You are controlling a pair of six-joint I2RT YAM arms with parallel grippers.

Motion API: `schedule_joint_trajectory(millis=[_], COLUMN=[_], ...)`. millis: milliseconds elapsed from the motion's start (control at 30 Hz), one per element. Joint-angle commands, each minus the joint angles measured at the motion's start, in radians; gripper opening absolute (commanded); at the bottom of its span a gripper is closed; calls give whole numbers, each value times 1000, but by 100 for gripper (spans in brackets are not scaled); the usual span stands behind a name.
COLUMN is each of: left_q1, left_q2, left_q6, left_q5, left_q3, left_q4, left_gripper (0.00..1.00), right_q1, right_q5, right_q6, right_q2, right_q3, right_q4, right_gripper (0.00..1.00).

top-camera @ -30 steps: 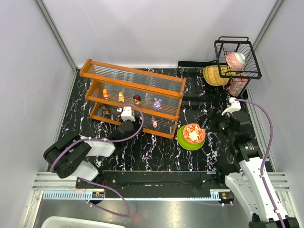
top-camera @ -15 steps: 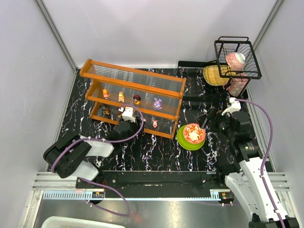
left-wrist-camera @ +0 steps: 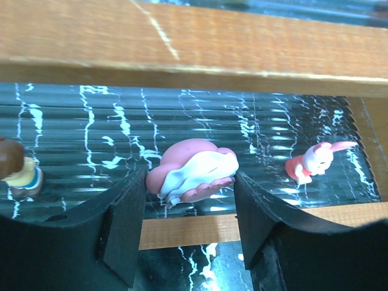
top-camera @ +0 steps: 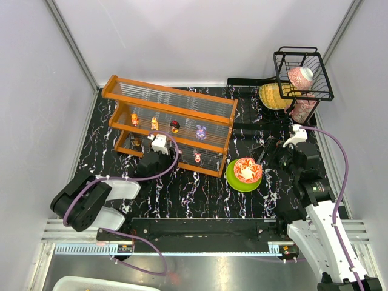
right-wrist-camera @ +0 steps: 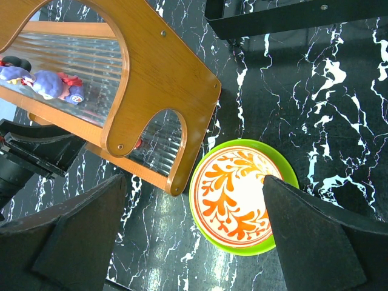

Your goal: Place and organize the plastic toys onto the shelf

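The left end effector (left-wrist-camera: 190, 203) reaches into the lower tier of the shelf (top-camera: 173, 100), its fingers pressed to both sides of a pink-and-white toy (left-wrist-camera: 195, 173) that lies tilted on the ribbed panel. The shelf's orange rail crosses just above. A brown toy (left-wrist-camera: 21, 177) on the left is cut off by the picture edge, and a pink rabbit toy (left-wrist-camera: 315, 160) stands apart on the right. From above, the wrist hides the fingers and the gripped toy. The middle tier carries an orange toy (top-camera: 134, 119), a yellow toy (top-camera: 154, 123), a red-and-black toy (top-camera: 174, 126) and a purple toy (top-camera: 200, 131). The right end effector (right-wrist-camera: 193, 185) hangs wide open and empty over a green plate (right-wrist-camera: 242, 144) with a patterned bowl (right-wrist-camera: 236, 194), just beside the shelf's end on the black surface (top-camera: 194, 194). A wire basket (top-camera: 295, 51) stands far right. Since a second ago the left wrist has shifted slightly left along the shelf front, while the right arm has not moved.
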Motion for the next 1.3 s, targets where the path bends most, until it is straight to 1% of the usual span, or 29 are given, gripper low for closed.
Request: schedule_joint_trajectory(millis=[0, 533, 1167, 1267], left_q1=[28, 54, 97, 106], left_q2=[-40, -38, -15, -14], left_q6=[31, 25, 33, 39], left_q5=[48, 76, 145, 175], left_q3=[-7, -25, -30, -27], left_q4=[57, 75, 124, 128], left_gripper=[58, 58, 59, 59], right_q1=[-4, -4, -4, -6], right_q5=[10, 7, 3, 3], right_q6=[-10, -11, -13, -11], right_q2=[-1, 2, 8, 5], right_q3=[11, 11, 12, 11], right_q4=[22, 23, 23, 23], right_gripper=[100, 100, 100, 100])
